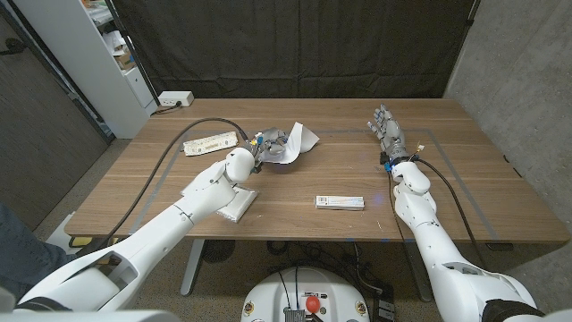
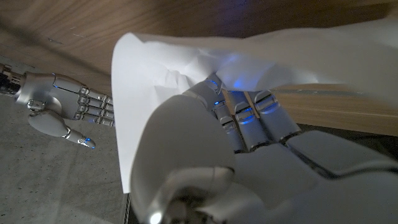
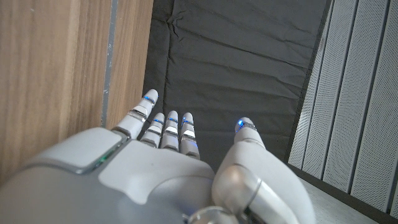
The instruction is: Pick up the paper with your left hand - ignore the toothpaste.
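A white sheet of paper [image 1: 295, 143] is bent and partly raised off the table near the middle back. My left hand [image 1: 266, 146] grips it, the fingers [image 2: 245, 118] curled under the crumpled sheet [image 2: 155, 81]. The toothpaste box [image 1: 340, 202] lies flat toward the front, right of centre, apart from both hands. My right hand [image 1: 389, 131] stands at the right back of the table with its fingers [image 3: 168, 127] spread and nothing in it. That same hand [image 2: 62, 109] shows beyond the paper in the left wrist view.
A white power strip [image 1: 212, 142] with a black cable lies left of the paper. A white flat block [image 1: 237, 204] sits under my left forearm. A dark curtain hangs behind the table [image 1: 143, 192]; a grey tape line runs along its right side.
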Robot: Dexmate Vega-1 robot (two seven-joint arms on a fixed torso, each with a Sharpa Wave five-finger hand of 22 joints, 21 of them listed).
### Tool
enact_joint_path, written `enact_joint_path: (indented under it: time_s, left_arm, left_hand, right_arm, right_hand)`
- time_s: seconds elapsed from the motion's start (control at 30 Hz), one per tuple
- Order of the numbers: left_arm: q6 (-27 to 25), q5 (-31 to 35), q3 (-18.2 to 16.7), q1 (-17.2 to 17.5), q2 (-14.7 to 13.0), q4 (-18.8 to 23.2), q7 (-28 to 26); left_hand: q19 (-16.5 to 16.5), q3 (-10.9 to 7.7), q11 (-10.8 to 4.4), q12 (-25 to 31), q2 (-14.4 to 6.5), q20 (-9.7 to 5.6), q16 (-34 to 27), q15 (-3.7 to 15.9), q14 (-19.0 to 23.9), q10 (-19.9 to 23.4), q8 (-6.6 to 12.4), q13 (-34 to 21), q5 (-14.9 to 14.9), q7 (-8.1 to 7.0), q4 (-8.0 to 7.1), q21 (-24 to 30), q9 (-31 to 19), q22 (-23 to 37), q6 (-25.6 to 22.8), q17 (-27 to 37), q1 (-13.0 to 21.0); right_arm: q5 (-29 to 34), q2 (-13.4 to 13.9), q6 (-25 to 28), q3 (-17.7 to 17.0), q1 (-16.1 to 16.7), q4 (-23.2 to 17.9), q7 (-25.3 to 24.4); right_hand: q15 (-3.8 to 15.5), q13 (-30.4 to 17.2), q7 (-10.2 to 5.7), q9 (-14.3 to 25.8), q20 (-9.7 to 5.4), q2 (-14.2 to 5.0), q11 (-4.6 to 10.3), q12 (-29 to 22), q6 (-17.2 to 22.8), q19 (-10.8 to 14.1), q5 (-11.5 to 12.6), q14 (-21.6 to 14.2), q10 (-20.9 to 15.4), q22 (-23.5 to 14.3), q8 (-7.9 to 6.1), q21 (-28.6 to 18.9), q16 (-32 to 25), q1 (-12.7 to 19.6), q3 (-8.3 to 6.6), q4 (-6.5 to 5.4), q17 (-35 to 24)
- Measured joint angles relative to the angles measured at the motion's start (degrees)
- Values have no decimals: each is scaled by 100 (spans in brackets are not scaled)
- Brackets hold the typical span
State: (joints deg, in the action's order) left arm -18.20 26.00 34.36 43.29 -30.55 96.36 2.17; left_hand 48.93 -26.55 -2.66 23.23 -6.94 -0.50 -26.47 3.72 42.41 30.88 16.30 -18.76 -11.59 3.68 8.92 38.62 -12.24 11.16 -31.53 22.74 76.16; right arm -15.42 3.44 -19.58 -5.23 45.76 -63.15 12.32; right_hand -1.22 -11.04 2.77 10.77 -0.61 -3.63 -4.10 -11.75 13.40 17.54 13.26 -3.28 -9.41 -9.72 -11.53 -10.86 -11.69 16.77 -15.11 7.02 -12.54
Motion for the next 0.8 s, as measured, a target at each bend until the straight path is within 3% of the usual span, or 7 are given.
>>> enact_joint_path:
  time_s: [0.8]
  left_arm:
    - [-169, 71, -224, 213, -217, 680, 98]
  left_hand:
    - [-4, 0, 30, 0, -31, -3, 23, 27, 87, 30, 4, -55, 0, 0, 1, 107, 0, 1, -1, 79, -31]
  right_arm:
    - [-70, 48, 107, 34, 127, -238, -30]
  right_hand:
    - [0, 0, 0, 0, 0, 0, 0, 0, 0, 0, 0, 0, 0, 0, 0, 0, 0, 0, 0, 0, 0]
